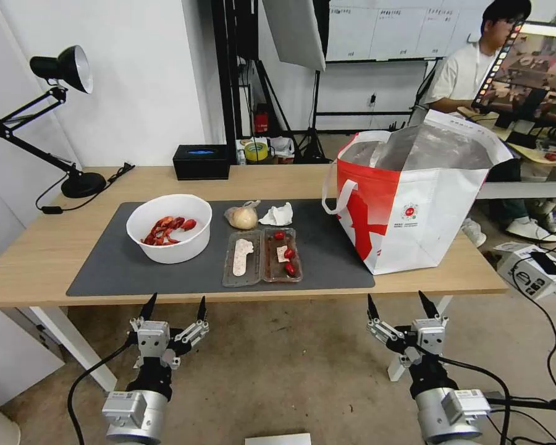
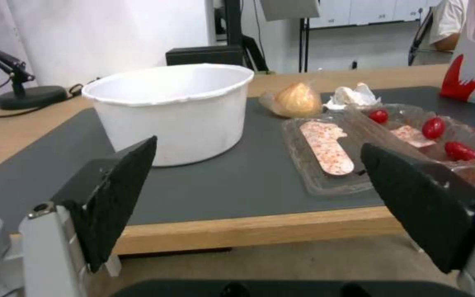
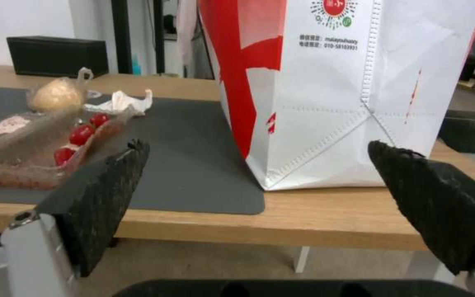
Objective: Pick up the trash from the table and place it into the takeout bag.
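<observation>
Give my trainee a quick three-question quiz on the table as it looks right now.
1. True or false: the bowl already sits inside the bag.
2. Which lies nearest the bag? A) bowl B) tissue C) lamp
3. Fill in: the left pincer and right pincer both hang higher than the table edge with fingers ____.

Key
1. False: it stands on the mat, at the left.
2. B
3. open; neither holds anything.
</observation>
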